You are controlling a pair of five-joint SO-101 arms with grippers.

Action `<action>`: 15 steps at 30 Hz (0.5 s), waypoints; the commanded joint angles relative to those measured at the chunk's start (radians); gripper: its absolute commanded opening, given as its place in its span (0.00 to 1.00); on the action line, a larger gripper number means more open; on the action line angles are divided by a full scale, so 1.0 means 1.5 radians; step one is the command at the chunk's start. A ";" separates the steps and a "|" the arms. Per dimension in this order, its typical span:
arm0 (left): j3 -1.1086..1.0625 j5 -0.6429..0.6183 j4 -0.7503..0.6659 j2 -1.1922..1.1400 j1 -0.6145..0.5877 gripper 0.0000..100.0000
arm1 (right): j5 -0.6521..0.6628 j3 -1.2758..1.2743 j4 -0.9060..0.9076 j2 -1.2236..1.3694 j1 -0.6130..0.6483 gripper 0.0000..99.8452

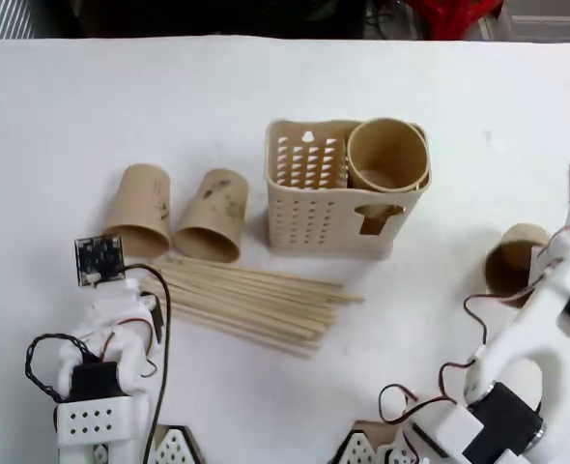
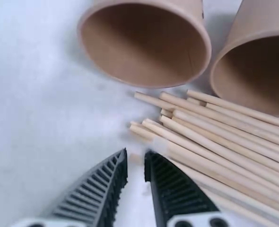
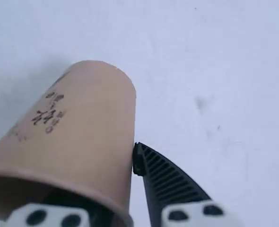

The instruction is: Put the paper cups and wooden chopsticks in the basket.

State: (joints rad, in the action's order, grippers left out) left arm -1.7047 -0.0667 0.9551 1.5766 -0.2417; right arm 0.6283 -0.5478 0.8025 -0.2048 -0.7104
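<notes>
The perforated basket [image 1: 314,220] stands at the centre of the high view, with one paper cup [image 1: 388,155] upright in its right compartment. At the right edge, the right gripper [image 3: 130,175] seems clamped on a fourth cup [image 1: 512,259]; one jaw is hidden. Two tipped cups [image 1: 140,208] lie at left. Below them the chopstick bundle [image 1: 256,302] runs left to right, its ends just ahead of the left gripper [image 2: 135,163], whose jaws are barely parted and empty.
</notes>
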 commanded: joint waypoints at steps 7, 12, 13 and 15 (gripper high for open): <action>0.003 -0.005 0.003 0.006 -0.002 0.08 | -0.178 0.416 0.414 -0.013 0.081 0.02; 0.003 -0.005 0.003 0.006 -0.002 0.08 | -0.223 0.632 0.557 -0.013 0.150 0.02; 0.003 -0.005 0.003 0.006 -0.002 0.08 | -0.233 0.676 0.582 -0.013 0.166 0.02; 0.003 -0.005 0.003 0.006 -0.002 0.08 | -0.242 0.748 0.612 -0.012 0.207 0.02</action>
State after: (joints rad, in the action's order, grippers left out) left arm -1.7047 -0.0667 0.9551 1.5766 -0.2417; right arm 0.3046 0.3191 1.6203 -0.2048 -0.5033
